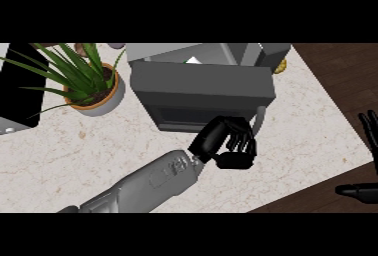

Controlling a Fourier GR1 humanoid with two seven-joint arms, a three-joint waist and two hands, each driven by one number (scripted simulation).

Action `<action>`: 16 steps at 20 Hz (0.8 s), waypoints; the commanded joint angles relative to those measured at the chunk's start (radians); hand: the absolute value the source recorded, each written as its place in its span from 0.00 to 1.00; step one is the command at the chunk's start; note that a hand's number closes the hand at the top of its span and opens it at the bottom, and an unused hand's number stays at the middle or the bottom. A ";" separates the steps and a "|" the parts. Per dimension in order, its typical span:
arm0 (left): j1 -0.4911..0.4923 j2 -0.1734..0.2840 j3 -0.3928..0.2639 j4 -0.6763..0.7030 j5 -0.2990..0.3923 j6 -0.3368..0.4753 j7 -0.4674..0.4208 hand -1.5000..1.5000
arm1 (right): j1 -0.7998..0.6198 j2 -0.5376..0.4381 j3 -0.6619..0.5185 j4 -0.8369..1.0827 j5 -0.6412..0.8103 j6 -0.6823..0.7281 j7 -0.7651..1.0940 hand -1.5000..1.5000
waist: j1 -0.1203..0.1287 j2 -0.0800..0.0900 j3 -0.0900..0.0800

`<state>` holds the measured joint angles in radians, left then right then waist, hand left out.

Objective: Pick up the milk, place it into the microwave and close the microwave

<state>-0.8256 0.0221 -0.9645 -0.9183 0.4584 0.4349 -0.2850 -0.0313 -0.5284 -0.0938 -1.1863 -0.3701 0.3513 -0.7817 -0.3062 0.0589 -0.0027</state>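
Left hand (225, 142), fingers curled, sits against the microwave door (201, 92) near its handle (260, 120). Milk (193, 60) barely peeks inside the microwave (188, 52). Right hand (367, 131) rests open at right edge. Potted plant (85, 80) on counter (88, 150).

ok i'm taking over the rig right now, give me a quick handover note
Left hand: fingers curled, at the front edge of the dark grey microwave door, by its pale handle; whether it grips the handle is unclear.
Right hand: open, resting at the right edge.
Grey microwave: door looks swung out sideways and partly open.
Milk: not clearly visible; a small white shape inside may be it.
Left: confirm the milk, shut the door.
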 commanded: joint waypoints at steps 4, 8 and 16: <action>-0.138 -0.021 0.042 0.037 0.070 0.026 0.009 1.00 | -0.046 -0.012 0.020 -0.026 -0.043 0.084 0.011 0.00 | -0.045 0.013 0.004; -0.186 -0.021 0.050 0.071 0.101 0.041 0.023 1.00 | -0.073 -0.025 0.027 -0.044 -0.065 0.100 0.037 0.00 | -0.068 0.019 0.004; -0.256 -0.020 0.070 0.126 0.144 0.062 0.005 1.00 | -0.121 -0.044 0.065 -0.091 -0.108 0.173 0.077 0.00 | -0.096 0.037 0.009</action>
<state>-1.0356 0.0365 -0.8941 -0.8132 0.5833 0.5019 -0.2762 -0.1279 -0.5709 -0.0448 -1.2660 -0.4526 0.4452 -0.6863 -0.3881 0.0845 0.0023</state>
